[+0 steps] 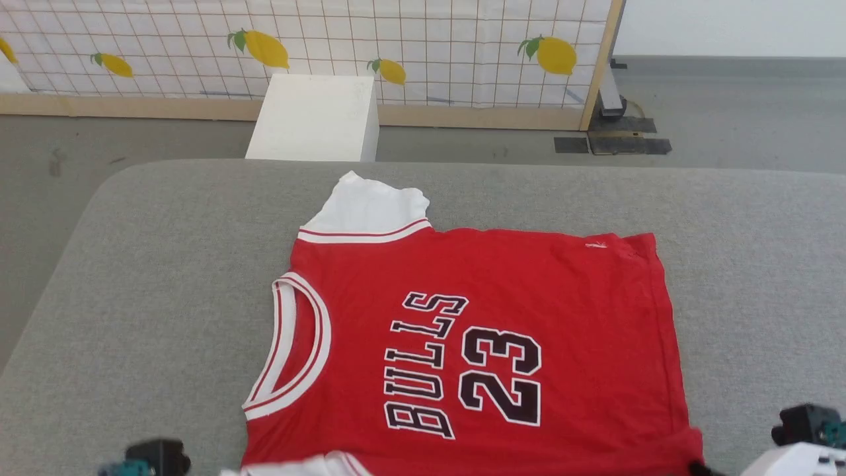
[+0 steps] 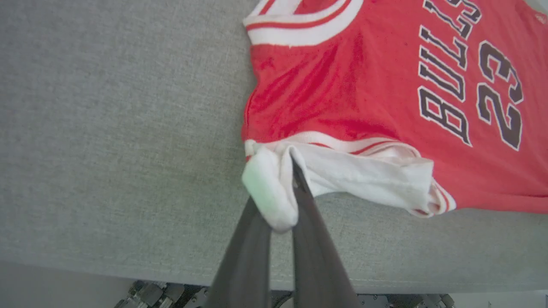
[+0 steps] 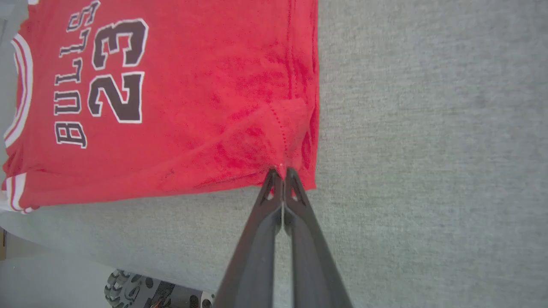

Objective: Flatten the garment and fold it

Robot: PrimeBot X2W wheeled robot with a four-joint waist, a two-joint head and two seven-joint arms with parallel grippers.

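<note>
Grey fabric-topped counter (image 1: pixel 165 277) spans the head view, w/ a lemon-print grid panel (image 1: pixel 429 46) standing on the floor behind it. Red Bulls jersey (image 1: pixel 515 291) lies spread on the counter's middle, chest print up: collar (image 1: pixel 297 344) twd robot's left, hem twd its right, near edge right at the counter's near edge. White box (image 1: pixel 317 119) sits on the floor betw. panel & counter, just past the far sleeve (image 1: pixel 370 205), which lies flat & white, pointing away. Near sleeve (image 2: pixel 364 175) is bunched & wrinkled along the near edge. Left claw (image 2: pixel 280 184) is closed tight on a wad of that sleeve's white fabric. Right claw (image 3: pixel 281 171) is fully closed, tips pinching the red fabric at the near hem corner, cloth puckered around the pinch.
</note>
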